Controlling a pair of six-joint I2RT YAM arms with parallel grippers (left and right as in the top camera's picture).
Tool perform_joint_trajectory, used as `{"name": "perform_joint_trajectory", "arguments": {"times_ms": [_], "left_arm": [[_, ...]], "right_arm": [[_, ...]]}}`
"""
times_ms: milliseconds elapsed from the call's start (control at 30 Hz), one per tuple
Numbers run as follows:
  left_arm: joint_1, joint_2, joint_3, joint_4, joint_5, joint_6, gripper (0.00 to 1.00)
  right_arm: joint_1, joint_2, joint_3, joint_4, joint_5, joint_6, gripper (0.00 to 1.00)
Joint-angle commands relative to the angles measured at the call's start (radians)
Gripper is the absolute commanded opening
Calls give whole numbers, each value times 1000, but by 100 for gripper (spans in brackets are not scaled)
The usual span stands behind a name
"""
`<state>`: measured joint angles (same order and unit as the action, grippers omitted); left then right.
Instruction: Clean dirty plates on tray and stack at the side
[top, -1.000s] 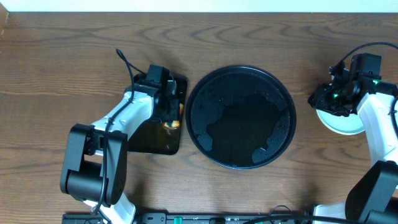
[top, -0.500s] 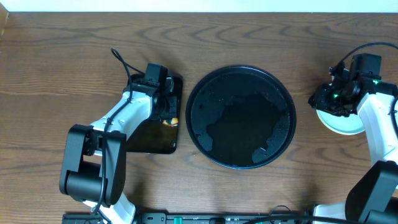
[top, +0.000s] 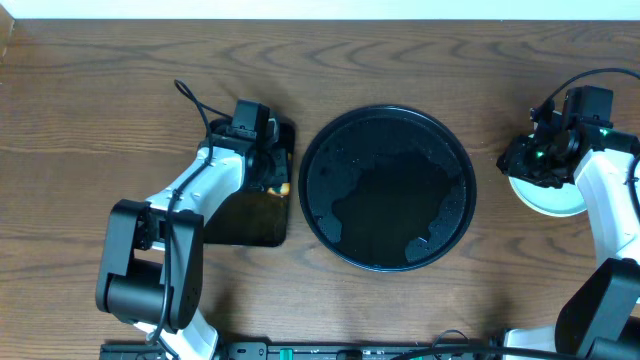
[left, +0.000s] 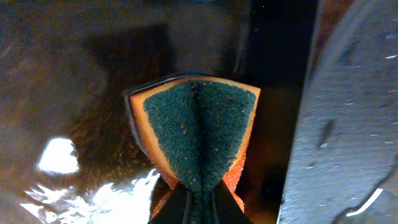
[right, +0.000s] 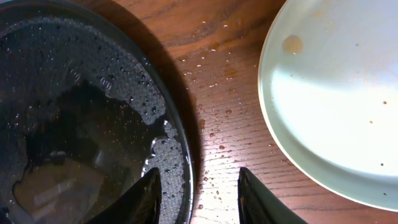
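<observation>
Here, the left claw (left: 199, 208) is pinched tight on one sponge (left: 199, 124), folding it along its middle so the two halves fan out in a wedge. The sponge has a dark green scouring face, coarse and speckled, over an orange foam body whose edge shows as a band around the green. Beneath it is one rectangular tray (top: 240, 220), glossy black with rounded corners and a wet sheen that throws bright glare in the left wrist view.

The right claw (right: 196, 199) holds nothing: its two dark fingers stand moderately apart, with bare wet wood showing between them. It hovers over the strip of counter (top: 100, 80) that separates the round tray (top: 305, 190) from the plate (right: 336, 93).

The round tray, one of its kind, is a large black disc with a raised rim. A film of water with ragged edges and many fine droplets covers its floor. The rectangular tray sits at its 9 o'clock, just beside it.

One pale round plate shows, smooth and matte, with a small brown spot and a few specks. It rests on the counter at the round tray's 3 o'clock, apart from it. Whether more plates lie under it cannot be told. The counter is brown wood with bold grain.
</observation>
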<state>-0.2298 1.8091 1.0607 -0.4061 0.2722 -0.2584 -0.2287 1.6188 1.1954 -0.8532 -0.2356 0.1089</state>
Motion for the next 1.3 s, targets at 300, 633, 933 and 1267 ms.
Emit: {"name": "perform_joint_trajectory", "arguments": {"times_ms": [300, 633, 933, 1267], "left_arm": [[-34, -4, -9, 95, 101, -13, 17], [-34, -43, -9, 18, -84, 12, 29], [-34, -155, -9, -32, -188, 29, 40], [-35, -161, -10, -65, -153, 29, 47]], "right_arm": [[10, 3, 1, -4, 0, -18, 38], [10, 3, 1, -3, 1, -21, 38], [10, 3, 1, -4, 3, -21, 39], [10, 3, 1, -4, 3, -21, 39]]}}
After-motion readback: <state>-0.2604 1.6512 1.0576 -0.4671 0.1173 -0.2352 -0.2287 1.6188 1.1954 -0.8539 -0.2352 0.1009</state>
